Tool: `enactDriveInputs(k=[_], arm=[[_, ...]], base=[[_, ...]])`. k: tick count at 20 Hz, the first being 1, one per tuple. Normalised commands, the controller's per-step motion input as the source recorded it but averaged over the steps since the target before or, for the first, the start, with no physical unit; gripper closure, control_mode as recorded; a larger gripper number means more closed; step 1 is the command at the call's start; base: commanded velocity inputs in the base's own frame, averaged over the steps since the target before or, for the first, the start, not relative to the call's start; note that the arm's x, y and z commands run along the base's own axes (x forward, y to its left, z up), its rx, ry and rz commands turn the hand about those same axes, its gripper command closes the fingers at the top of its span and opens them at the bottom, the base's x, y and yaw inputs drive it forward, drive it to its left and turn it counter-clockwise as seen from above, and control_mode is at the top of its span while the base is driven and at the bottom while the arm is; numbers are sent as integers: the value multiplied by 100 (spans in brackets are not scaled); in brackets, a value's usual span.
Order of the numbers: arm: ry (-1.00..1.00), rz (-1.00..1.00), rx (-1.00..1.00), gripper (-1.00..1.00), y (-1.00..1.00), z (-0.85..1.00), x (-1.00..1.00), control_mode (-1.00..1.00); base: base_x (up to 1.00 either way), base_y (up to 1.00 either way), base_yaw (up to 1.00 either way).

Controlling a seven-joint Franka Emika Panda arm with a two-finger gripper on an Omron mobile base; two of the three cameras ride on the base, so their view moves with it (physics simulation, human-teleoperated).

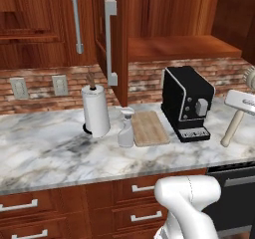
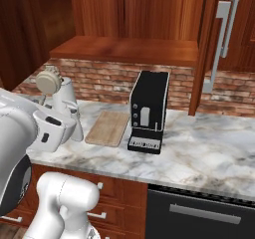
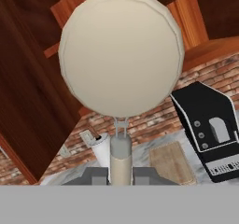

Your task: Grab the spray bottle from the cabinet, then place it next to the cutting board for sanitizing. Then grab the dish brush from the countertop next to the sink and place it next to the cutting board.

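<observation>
While the spray bottle (image 1: 126, 128) already stands beside the cutting board (image 1: 149, 127), the hand (image 3: 121, 174), clamped on the dish brush (image 3: 121, 55), must carry it left and down onto the tabletop (image 1: 60, 143) by the board.

Even, flat rendered light, fairly bright on the marble countertop (image 1: 60, 148); no clear shadows sit under the paper-towel roll (image 1: 95, 111) and coffee machine (image 1: 187, 102). The cabinet (image 1: 50, 24) interior is dim. Edges look slightly soft and pixelated, with no glare
</observation>
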Motion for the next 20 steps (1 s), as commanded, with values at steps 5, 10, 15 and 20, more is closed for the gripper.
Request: enactDriveInputs(k=[5,10,15,20], arm=[[4,0,0,100,0,-1,11,-100],[1,1,-4,100,-3,-11,36,-100],[30,6,-37,100,0,-42,32,-100],[25,15,-53,100,0,-46,16,-100]], base=[[0,0,0],[0,0,0],[0,0,0],[0,0,0]])
